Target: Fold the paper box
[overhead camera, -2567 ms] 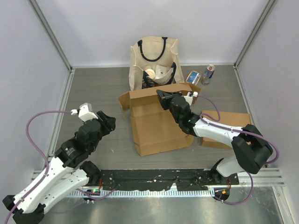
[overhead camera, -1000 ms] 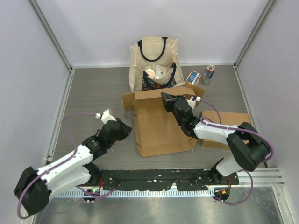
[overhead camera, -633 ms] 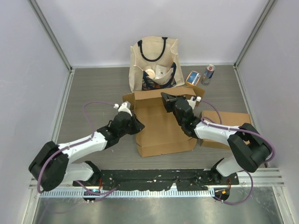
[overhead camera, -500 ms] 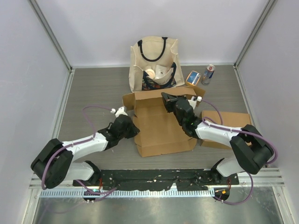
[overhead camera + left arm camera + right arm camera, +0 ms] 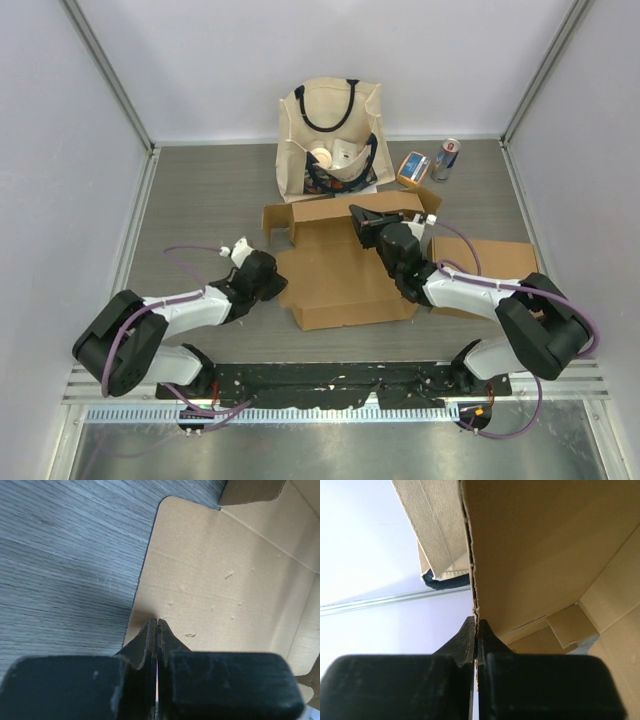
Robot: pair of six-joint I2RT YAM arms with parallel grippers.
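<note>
The brown cardboard paper box lies opened out in the middle of the table. Its back flap stands up. My right gripper is shut on that flap's torn edge, which runs between the fingers in the right wrist view. My left gripper is low at the box's left side. It is shut, and its tips rest on the left panel just inside its edge, with nothing showing between the fingers.
A cream tote bag with items inside stands behind the box. A drink can and a small blue and orange carton sit at the back right. Another flat cardboard piece lies under my right arm. Walls enclose the table.
My left arm swung in to the box's left edge, shut, and drew back left a little. The box's left panel now lies flatter and further left. My right gripper kept its hold.
</note>
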